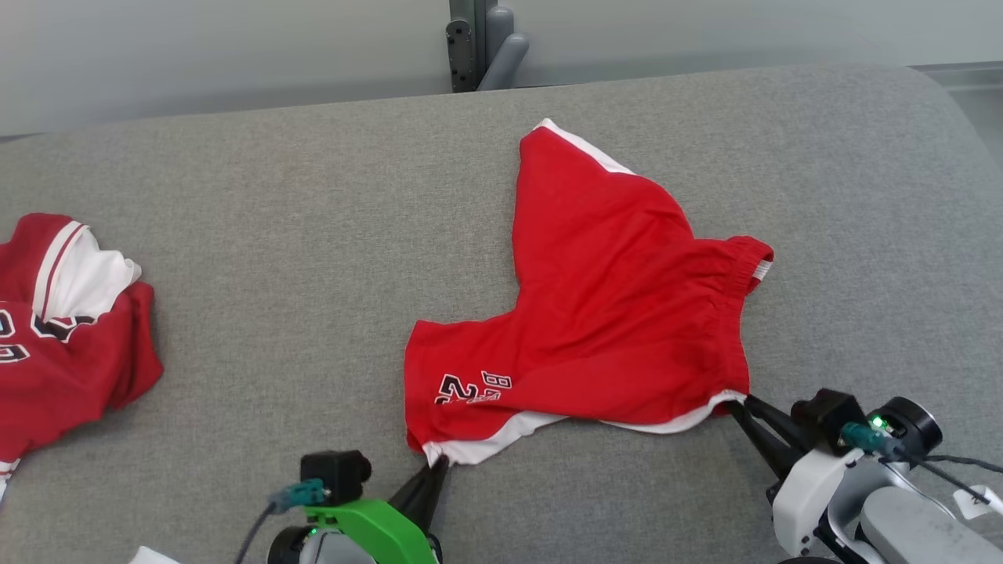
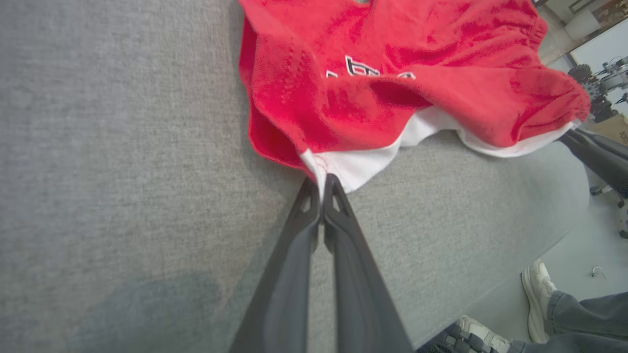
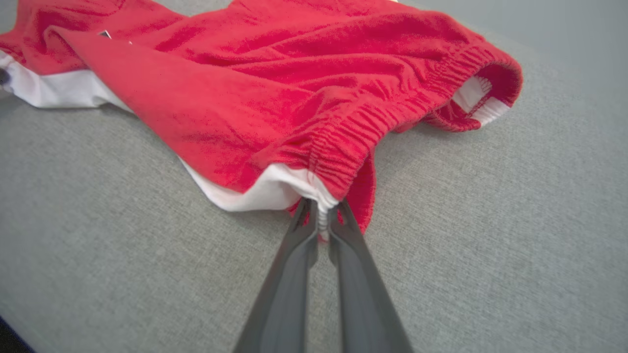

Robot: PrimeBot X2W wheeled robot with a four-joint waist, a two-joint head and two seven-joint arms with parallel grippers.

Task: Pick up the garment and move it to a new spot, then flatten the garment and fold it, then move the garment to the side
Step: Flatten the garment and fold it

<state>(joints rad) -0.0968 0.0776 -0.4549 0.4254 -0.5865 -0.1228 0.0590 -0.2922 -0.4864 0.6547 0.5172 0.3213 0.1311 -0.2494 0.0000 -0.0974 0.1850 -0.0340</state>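
**Both tools pinched shut on the red shorts**

The left tool [image 1: 437,464], at the lower middle of the head view, has its two dark fingers pressed together on the white-trimmed corner of one leg of the red shorts [image 1: 611,313]. Its wrist view shows the white hem caught between the tips. The right tool [image 1: 740,403], at the lower right, is closed in the same way. It grips the end of the gathered elastic waistband, where red cloth meets a white strip.

The shorts lie wrinkled on the grey fabric-covered counter [image 1: 274,235], right of centre in the head view. One leg points to the upper middle of the frame. The other reaches toward the lower middle and has black-and-white lettering near its hem.

A red and white jersey [image 1: 63,352] lies crumpled at the left edge, well apart from the shorts. A grey post [image 1: 478,39] stands at the top middle, beyond the counter's far edge. At the lower right of the left wrist view, a person's pale shoes [image 2: 537,289] stand on the floor beside the counter.
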